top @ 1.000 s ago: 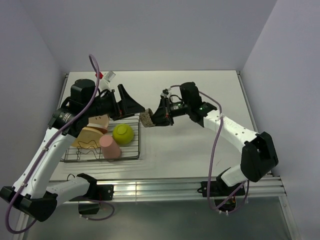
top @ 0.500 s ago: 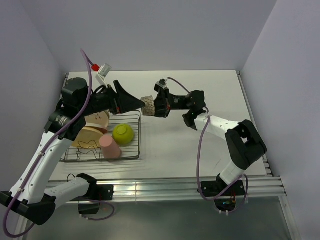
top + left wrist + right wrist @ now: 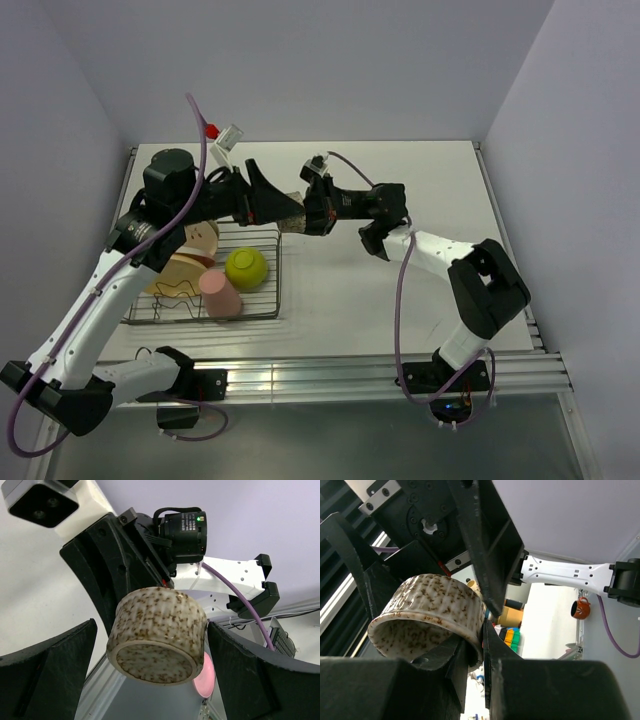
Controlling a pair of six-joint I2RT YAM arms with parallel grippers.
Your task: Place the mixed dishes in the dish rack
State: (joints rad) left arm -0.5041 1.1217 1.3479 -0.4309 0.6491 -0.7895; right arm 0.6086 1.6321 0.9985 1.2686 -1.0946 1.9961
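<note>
Robot lab, white table, plain walls

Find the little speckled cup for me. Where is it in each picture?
Top external: the speckled cup is just left of the middle.
Left wrist: right in the middle, its bottom facing the camera.
Right wrist: left of the middle, its open mouth showing.
Shared landmark: the right claw pinching the cup's rim.

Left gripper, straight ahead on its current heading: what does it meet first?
The speckled cup. It sits in line between the open fingers of the left gripper, base toward it, held by the right gripper just behind. How much gap remains is hard to judge.
</note>
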